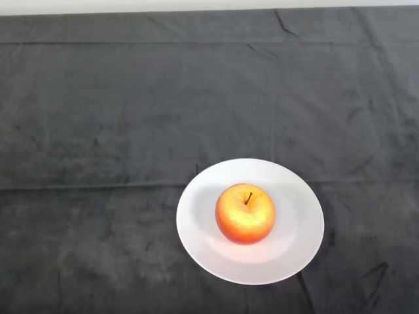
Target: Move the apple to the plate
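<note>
dark cloth [98, 118] covers the whole table, creased, nothing else on it besides the plate + fruit. white plate [298, 252] sits toward the near edge of the cloth, slightly right of centre. apple [245, 213] rests on the plate, roughly mid-plate, a touch left of its centre, upright w/ stem up, fully inside the rim. robot hand: not visible anywhere, so can't tell its state. status: apple already on plate, looks settled, so task reads as done imo. nothing left to do as far as this view shows.

A red-yellow apple [245, 213] sits stem-up near the middle of the round white plate [298, 252].
</note>
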{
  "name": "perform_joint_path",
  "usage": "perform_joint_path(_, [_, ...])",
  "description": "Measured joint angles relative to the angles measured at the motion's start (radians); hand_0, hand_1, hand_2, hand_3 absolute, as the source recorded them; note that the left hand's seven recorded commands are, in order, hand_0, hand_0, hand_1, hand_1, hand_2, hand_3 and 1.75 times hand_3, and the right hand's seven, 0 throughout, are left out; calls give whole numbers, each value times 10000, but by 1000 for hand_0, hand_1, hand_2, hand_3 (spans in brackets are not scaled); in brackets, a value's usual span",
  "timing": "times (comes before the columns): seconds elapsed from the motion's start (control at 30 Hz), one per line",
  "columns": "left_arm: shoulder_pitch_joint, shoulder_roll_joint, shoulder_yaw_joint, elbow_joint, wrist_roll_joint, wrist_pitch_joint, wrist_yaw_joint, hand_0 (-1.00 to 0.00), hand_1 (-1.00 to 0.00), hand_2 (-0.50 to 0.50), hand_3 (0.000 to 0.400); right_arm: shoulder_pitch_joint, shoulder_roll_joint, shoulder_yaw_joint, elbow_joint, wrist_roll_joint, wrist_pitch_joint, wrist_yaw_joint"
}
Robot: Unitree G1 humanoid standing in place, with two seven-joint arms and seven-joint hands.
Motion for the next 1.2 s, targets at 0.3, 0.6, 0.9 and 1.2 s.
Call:
perform_joint_path(0.3, [-39, 0, 1227, 141, -1135, 1098, -331, 0, 0, 0, 0, 0, -2, 0, 0, 0, 0, 0])
perform_joint_path(0.6, [-103, 0, 1972, 223, -1494, 1638, -632, 0, 0, 0, 0, 0, -3, 0, 0, 0, 0, 0])
perform_joint_path(0.9, [-328, 0, 2102, 412, -1492, 1817, -702, 0, 0, 0, 0, 0, -2, 0, 0, 0, 0, 0])
perform_joint_path(1.2, [-459, 4, 2374, 413, -1475, 1819, -841, 0, 0, 0, 0, 0, -2, 0, 0, 0, 0, 0])
